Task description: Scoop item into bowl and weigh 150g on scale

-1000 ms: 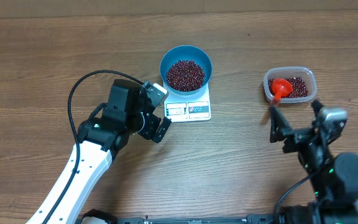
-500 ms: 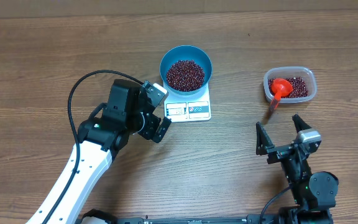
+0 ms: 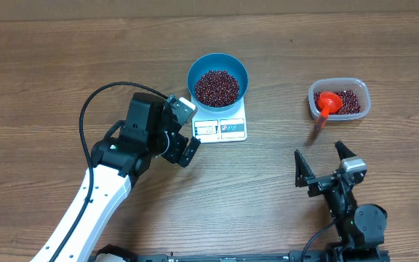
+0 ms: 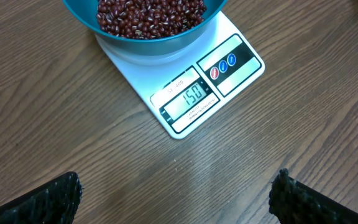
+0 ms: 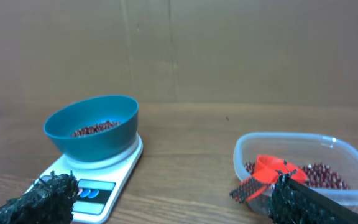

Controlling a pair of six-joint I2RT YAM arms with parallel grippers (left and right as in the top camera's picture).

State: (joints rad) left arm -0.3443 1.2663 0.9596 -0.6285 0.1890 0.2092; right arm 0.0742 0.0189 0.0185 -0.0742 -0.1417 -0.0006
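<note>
The wooden tabletop (image 3: 49, 58) carries everything. The left arm slants up from the near edge toward the middle, its wrist bent so the left gripper (image 3: 188, 129) faces the scale (image 3: 228, 129) from just beside its display edge. Its jaws are spread wide, with nothing between them. The right arm sits low by the near edge on the right. The right gripper (image 3: 320, 154) points toward the far edge, likewise spread and empty, well short of the clear tub (image 3: 366, 98).

The scale lies at mid-table toward the far edge, and the blue bowl (image 3: 243, 73) stands on its far half. The tub is toward the right edge, with the red scoop (image 3: 329, 102) resting in it, its handle over the near rim.

Beans (image 3: 217, 87) fill the bowl's bottom, and more remain in the tub. The left wrist view shows the display reading 150 — so the weighing looks done. I judge the next move calls only for both arms to stay clear of the scale — any nudge would shift the reading.
</note>
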